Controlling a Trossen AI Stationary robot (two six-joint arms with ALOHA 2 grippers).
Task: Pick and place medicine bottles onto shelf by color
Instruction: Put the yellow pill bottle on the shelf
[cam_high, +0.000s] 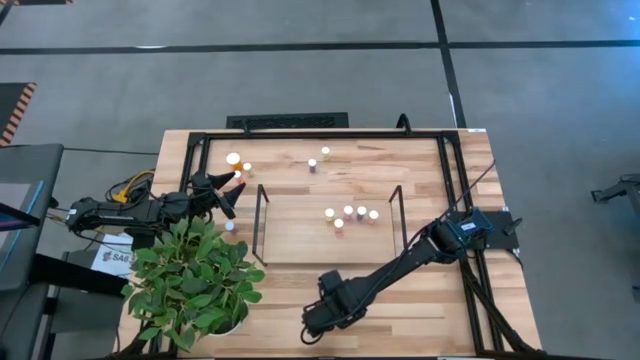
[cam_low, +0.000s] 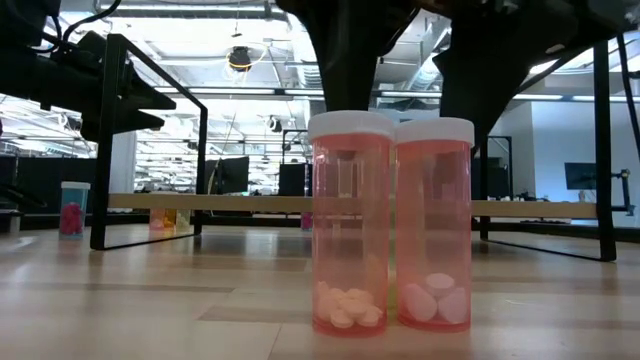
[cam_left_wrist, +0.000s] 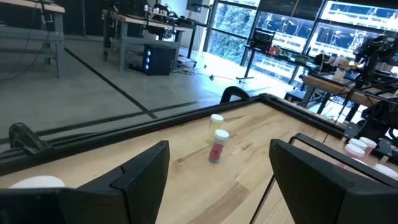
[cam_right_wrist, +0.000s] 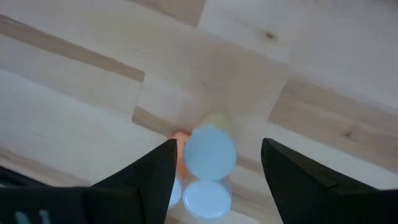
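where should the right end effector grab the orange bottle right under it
Take the orange bottle by its round upright body just under the white cap, coming straight down from above. It stands upright, and the right end effector already hangs over it, open. A second bottle stands touching it, so put one finger on each free side, not into the touching side.

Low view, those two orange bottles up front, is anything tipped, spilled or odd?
Nothing stands out. The small-pill orange bottle and the large-pill orange bottle stand upright, capped, touching side by side, pills inside. The right gripper hangs open above them; the left gripper waits open by the plant.
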